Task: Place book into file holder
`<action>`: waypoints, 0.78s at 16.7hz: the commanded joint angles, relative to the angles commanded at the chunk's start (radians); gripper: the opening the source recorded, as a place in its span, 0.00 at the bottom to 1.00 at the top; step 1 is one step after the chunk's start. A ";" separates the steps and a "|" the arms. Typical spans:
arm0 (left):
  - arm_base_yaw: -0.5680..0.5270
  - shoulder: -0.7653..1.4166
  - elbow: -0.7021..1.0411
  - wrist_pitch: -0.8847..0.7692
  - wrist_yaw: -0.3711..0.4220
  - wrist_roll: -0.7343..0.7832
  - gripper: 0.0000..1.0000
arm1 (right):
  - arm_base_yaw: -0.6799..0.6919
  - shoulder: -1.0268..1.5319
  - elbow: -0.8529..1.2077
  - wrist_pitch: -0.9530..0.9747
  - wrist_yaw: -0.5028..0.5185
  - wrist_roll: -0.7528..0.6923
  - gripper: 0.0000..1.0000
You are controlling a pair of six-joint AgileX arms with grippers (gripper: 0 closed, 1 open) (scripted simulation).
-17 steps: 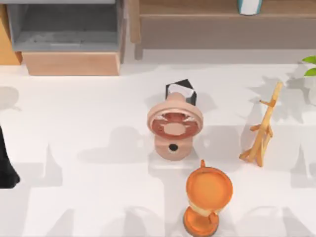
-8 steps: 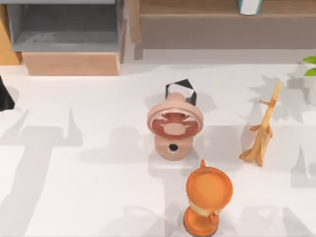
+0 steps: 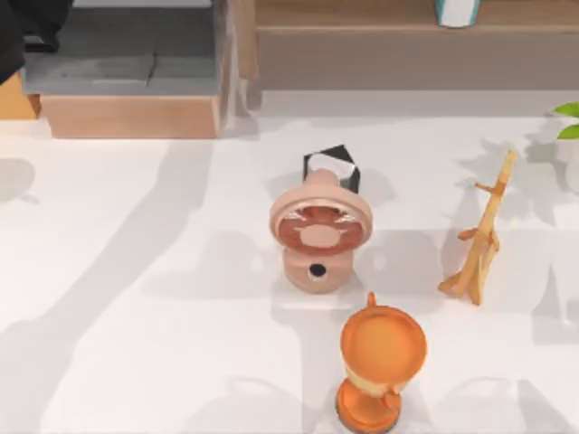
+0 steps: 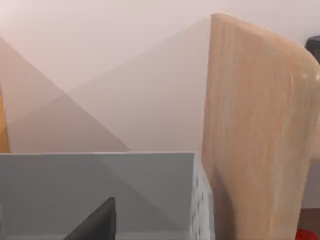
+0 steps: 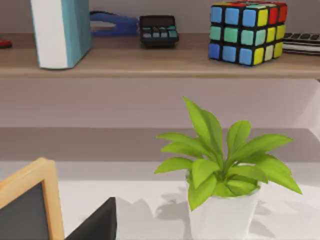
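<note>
The file holder (image 3: 131, 116) stands at the table's far left, with grey walls, a grey inside and a light wooden front. My left arm's dark gripper (image 3: 25, 32) hangs over the holder's far-left corner. In the left wrist view the holder's grey back wall (image 4: 95, 185) and perforated side wall (image 4: 200, 200) are close below the camera, with a dark gripper part (image 4: 95, 225) at the edge. The book is on the shelf. A dark part of my right gripper (image 5: 95, 225) shows in the right wrist view, facing the shelf.
A pink fan (image 3: 318, 231) stands mid-table with a small black-and-white frame (image 3: 333, 165) behind it. An orange cup-like stand (image 3: 380, 366) is at the front, a wooden rack (image 3: 479, 240) at the right. A potted plant (image 5: 222, 175) and the brown shelf (image 3: 407, 45) line the back.
My left arm has swept from the table's near-left edge up to the file holder at the far left. Its shadow now falls across the left of the table.
</note>
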 joint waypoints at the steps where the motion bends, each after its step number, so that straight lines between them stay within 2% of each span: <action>1: -0.039 0.116 0.100 0.009 -0.036 0.000 1.00 | 0.000 0.000 0.000 0.000 0.000 0.000 1.00; 7: -0.240 0.774 0.680 0.057 -0.237 -0.001 1.00 | 0.000 0.000 0.000 0.000 0.000 0.000 1.00; 13: -0.344 1.255 1.133 0.093 -0.377 -0.001 1.00 | 0.000 0.000 0.000 0.000 0.000 0.000 1.00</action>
